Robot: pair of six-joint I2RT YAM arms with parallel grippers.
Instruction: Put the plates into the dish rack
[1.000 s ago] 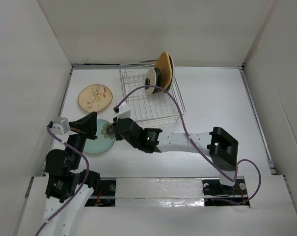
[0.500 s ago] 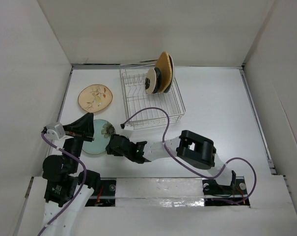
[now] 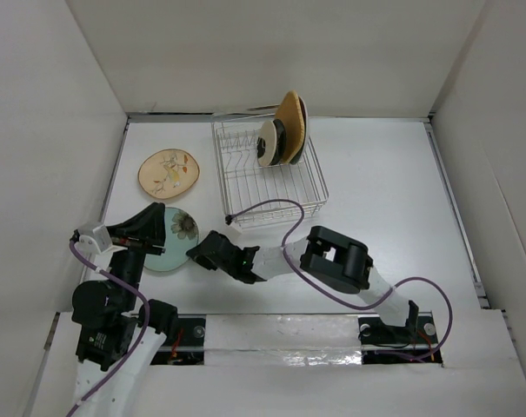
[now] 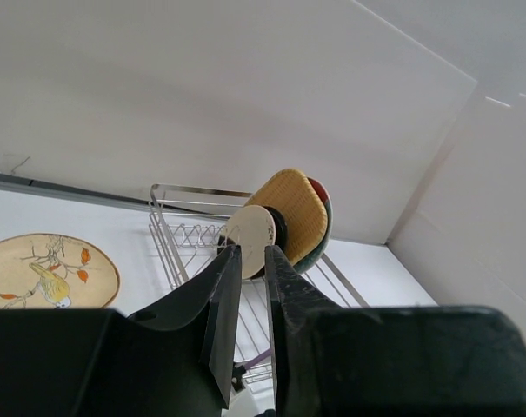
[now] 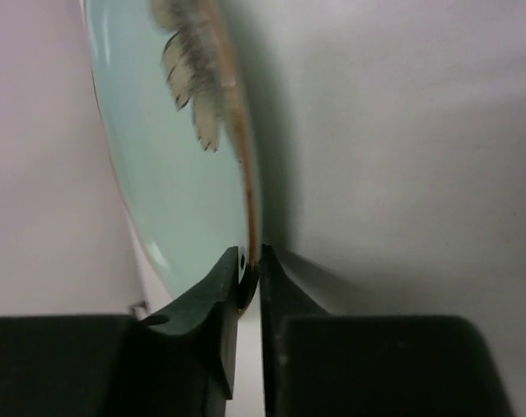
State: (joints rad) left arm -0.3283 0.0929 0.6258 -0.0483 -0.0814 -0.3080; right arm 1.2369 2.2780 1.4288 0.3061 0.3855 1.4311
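In the upper middle of the frame the square silver wire dish rack (image 3: pixel 269 172) stands on the white table (image 3: pixel 384 182), with four plates upright at its far side: an orange-tan rounded-square one (image 3: pixel 289 113), a red-and-teal one behind it, a small black one and a small cream one. The tan floral round plate (image 3: pixel 169 172) lies flat to the left. The right hand (image 3: pixel 196 253), further left than a second ago, is closed on the rim of the pale green floral round plate (image 3: pixel 172 239), lower left. The left hand (image 3: pixel 163 219) hovers over that plate, its fingers nearly together and empty.

The rack (image 3: pixel 269 173) is shiny silver wire; the green plate (image 5: pixel 171 148) looks glossy, glazed; the surface (image 3: pixel 393 191) is matt white.
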